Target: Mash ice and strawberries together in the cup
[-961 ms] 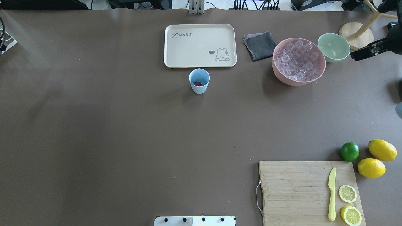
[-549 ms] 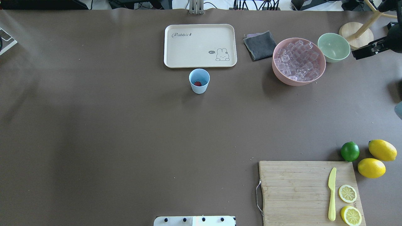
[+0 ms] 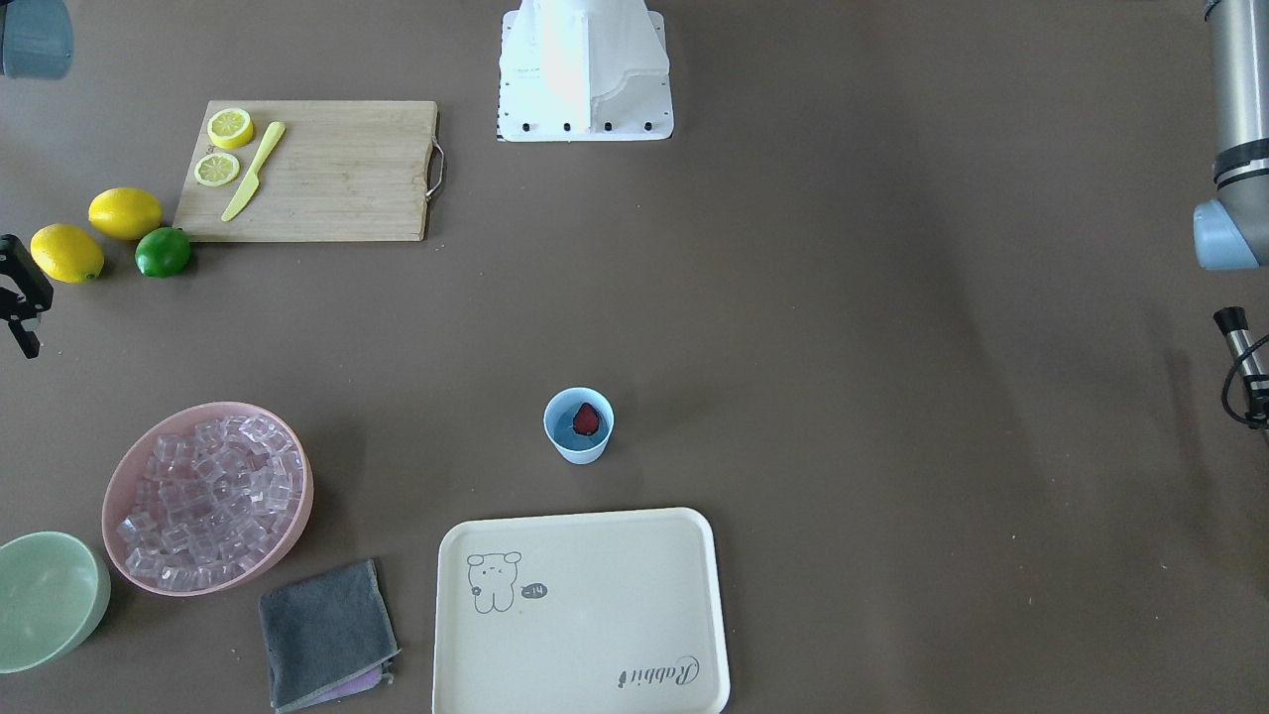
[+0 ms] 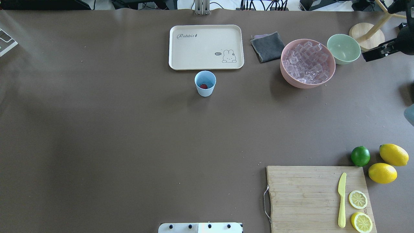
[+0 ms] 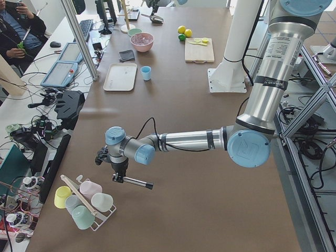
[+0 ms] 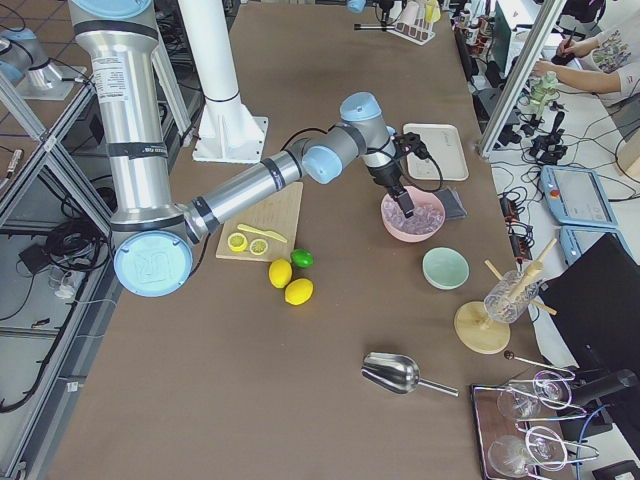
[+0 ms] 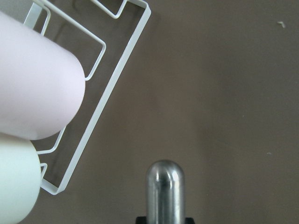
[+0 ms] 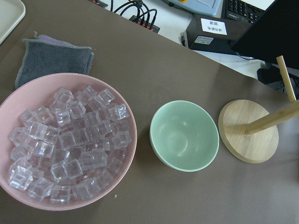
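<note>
one cup (image 4: 205, 92) holds one strawberry (image 4: 203, 86); one pink bowl (image 4: 292, 81) brims with ice (image 4: 307, 63). left gripper (image 5: 118, 178) clamps a steel rod (image 7: 164, 186); right gripper (image 4: 367, 56), open and empty.

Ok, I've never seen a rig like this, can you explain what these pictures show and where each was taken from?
It is a robot with two arms at a table. Two cameras look down on it, one from behind the robot, one facing it. Two look along it from either end, and one sits on each wrist. On the table: a blue cup holding a strawberry, a pink bowl of ice, a green bowl, a tray, a grey cloth, and a cutting board with a knife and lemon halves, beside two lemons and a lime. The left gripper, by a rack of cups, holds a metal rod. The right gripper hangs above the bowls; it is wide open.
</note>
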You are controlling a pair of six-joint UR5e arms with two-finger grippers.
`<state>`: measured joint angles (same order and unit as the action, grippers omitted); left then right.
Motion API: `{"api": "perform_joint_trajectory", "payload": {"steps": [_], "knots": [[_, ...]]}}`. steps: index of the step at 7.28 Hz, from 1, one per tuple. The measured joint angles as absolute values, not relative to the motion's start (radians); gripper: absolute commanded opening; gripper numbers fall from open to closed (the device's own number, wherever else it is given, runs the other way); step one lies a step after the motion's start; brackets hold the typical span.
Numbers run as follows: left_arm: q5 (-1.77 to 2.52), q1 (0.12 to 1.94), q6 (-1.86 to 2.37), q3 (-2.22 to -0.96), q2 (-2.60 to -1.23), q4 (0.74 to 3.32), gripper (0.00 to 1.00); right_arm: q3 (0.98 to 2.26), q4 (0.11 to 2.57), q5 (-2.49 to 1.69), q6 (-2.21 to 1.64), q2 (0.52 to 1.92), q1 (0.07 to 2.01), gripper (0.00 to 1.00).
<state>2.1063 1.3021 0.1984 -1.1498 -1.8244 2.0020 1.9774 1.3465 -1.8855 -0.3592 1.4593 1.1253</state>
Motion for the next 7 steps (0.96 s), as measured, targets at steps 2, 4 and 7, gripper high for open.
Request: {"api": "perform_joint_trajectory", "payload": {"steps": [2, 4, 7], "knots": [[2.106, 1.285, 0.204, -1.135, -1.816, 2.002, 0.00, 1.972, 1.346, -1.868, -0.360, 1.457, 1.112, 1.00], [2.107, 1.259, 0.206, -1.132, -1.817, 1.986, 0.00, 1.973, 1.345, -1.832, -0.359, 1.457, 1.097, 1.00], [2.113, 1.231, 0.208, -1.137, -1.823, 1.949, 0.20, 1.973, 1.345, -1.816, -0.365, 1.457, 1.081, 1.00]]}}
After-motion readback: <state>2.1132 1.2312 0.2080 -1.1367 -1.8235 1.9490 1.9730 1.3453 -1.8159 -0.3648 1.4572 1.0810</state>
